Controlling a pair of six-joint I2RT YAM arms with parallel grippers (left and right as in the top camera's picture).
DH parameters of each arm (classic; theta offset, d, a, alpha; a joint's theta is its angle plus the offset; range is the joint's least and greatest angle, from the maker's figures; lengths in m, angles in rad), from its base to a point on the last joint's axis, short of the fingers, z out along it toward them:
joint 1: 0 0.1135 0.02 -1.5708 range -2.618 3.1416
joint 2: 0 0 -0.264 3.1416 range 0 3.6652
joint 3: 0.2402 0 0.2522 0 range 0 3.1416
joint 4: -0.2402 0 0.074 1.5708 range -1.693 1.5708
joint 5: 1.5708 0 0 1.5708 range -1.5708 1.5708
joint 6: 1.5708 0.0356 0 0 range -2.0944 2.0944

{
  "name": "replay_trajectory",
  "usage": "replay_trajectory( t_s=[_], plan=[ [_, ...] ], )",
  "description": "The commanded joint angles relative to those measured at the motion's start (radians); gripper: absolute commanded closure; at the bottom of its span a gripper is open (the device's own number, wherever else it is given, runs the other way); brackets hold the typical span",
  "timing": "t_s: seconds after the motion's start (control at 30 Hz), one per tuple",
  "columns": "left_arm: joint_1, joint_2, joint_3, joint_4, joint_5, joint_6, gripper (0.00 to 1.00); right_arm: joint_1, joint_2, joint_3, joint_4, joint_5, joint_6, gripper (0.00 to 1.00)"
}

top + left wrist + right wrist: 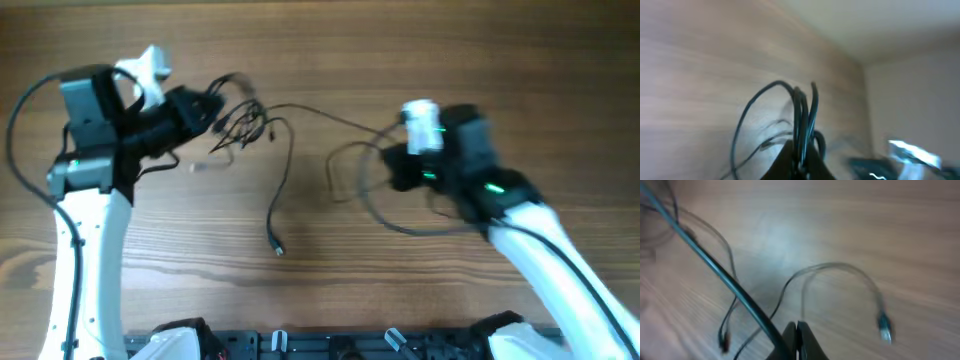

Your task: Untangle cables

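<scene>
The cables are thin black cords. A tangled bunch [240, 120] hangs at my left gripper [212, 112], which is shut on several strands [802, 115] and holds them above the table; the jaws [801, 162] show in the left wrist view. One cord drops from the bunch to a plug [277, 250] on the table. Another cord [330, 115] stretches from the bunch to my right gripper [392, 165]. In the right wrist view the jaws [797, 335] are shut, with a thin cord [802, 295] running into them and ending at a silver plug [883, 325]. A dark cord [705, 260] passes their left side.
Loose cord loops [350, 175] lie on the wooden table [500, 60] around the right gripper, one curving in front of it [410, 230]. A small pale piece [200, 167] lies below the left gripper. The arm bases sit along the front edge.
</scene>
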Motion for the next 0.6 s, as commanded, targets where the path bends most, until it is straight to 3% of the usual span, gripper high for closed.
replay_trajectory(
  t_s=[0.0,0.1,0.23,0.27,0.3,0.37,0.4,0.43,0.47,0.5,0.57],
  plan=[
    [0.060,-0.013,0.005,-0.065,-0.208,0.012,0.90,-0.180,-0.185,0.007,-0.056,0.055,-0.006,0.96],
    [0.059,-0.013,0.005,-0.071,-0.219,0.012,0.83,-0.337,-0.252,0.007,-0.106,0.193,0.108,0.96],
    [0.059,-0.013,0.005,-0.117,-0.346,0.012,0.94,-0.535,-0.241,0.007,-0.170,0.177,0.178,0.96],
    [0.059,-0.013,0.005,-0.129,-0.353,0.005,0.89,-0.549,-0.239,0.007,-0.169,0.069,0.145,0.95],
    [0.052,-0.013,0.005,-0.132,-0.310,-0.007,0.68,-0.545,-0.236,0.007,-0.164,-0.067,0.066,0.95],
    [0.018,-0.012,0.005,-0.127,-0.191,0.005,0.47,-0.529,-0.229,0.007,-0.151,-0.256,-0.055,0.95],
    [-0.014,-0.011,0.005,-0.126,-0.181,0.005,0.22,-0.523,-0.220,0.007,-0.144,-0.270,-0.054,0.81],
    [-0.052,-0.008,0.005,-0.126,-0.181,0.005,0.02,-0.522,-0.206,0.007,-0.144,-0.251,-0.053,0.77],
    [-0.081,-0.006,0.005,-0.127,-0.181,0.004,0.00,-0.522,-0.197,0.007,-0.148,-0.239,-0.043,0.58],
    [-0.114,-0.004,0.005,-0.127,-0.181,0.004,0.00,-0.522,-0.184,0.007,-0.163,-0.240,0.030,0.00],
    [-0.187,-0.003,0.005,-0.130,-0.183,0.005,0.00,-0.522,-0.170,0.007,-0.196,-0.222,0.201,0.00]
  ],
)
